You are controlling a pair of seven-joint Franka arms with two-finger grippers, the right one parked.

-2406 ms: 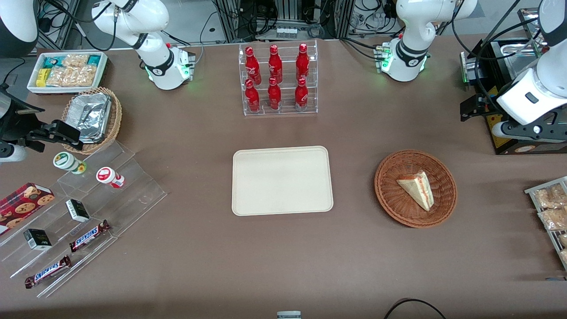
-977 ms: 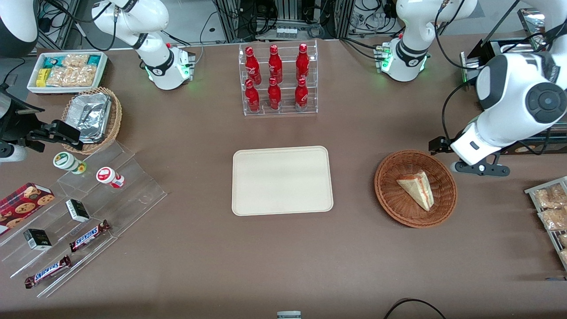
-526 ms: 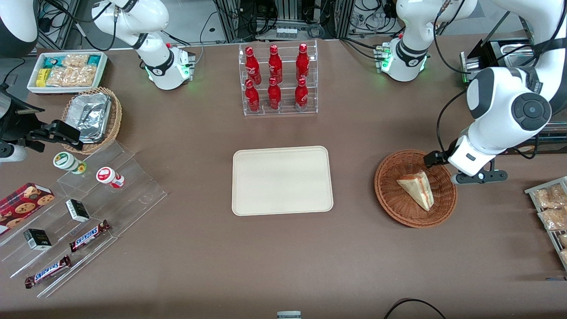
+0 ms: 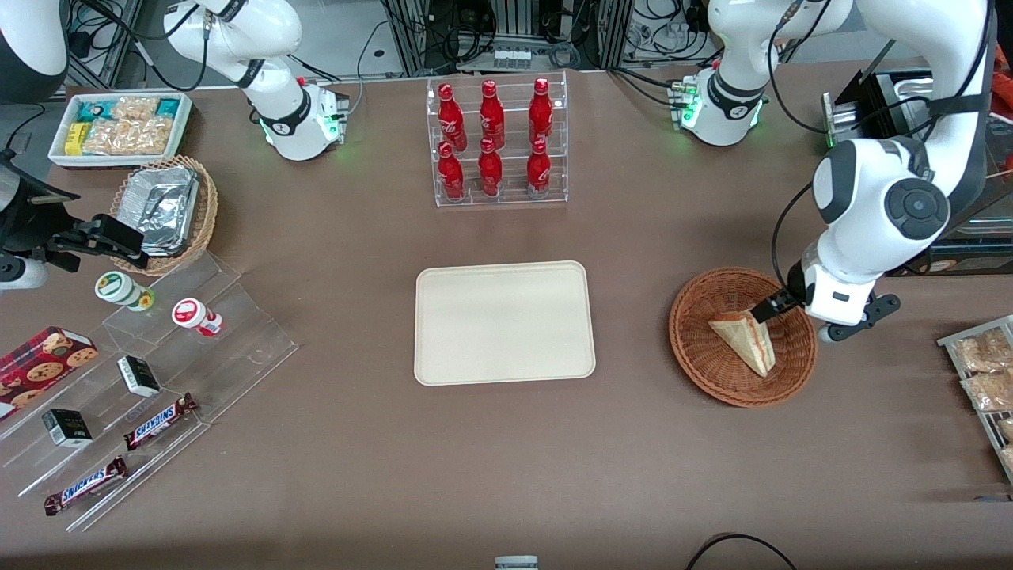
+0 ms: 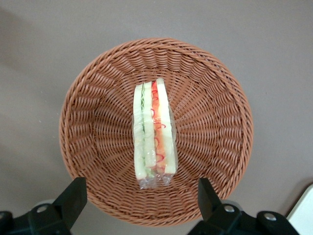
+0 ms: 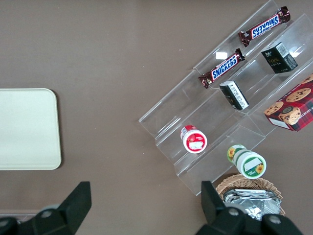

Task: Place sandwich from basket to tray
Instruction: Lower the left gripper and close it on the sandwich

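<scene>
Cream tray (image 4: 504, 322) sits bare at table centre, flat, w/ bottle rack (image 4: 497, 141) farther from the front cam. Your reddish wicker basket (image 4: 742, 336) lies beside it toward the working arm's end, apart from tray. Sandwich (image 4: 744, 339) rests in basket, on its side per wrist view (image 5: 153, 135), filling edge up. Left arm is bent over, wrist pointing down; gripper (image 4: 779, 305) hangs above basket's rim region, over sandwich's blunt end. Fingers (image 5: 72, 198) spread wide, nothing between them, not touching sandwich.
</scene>
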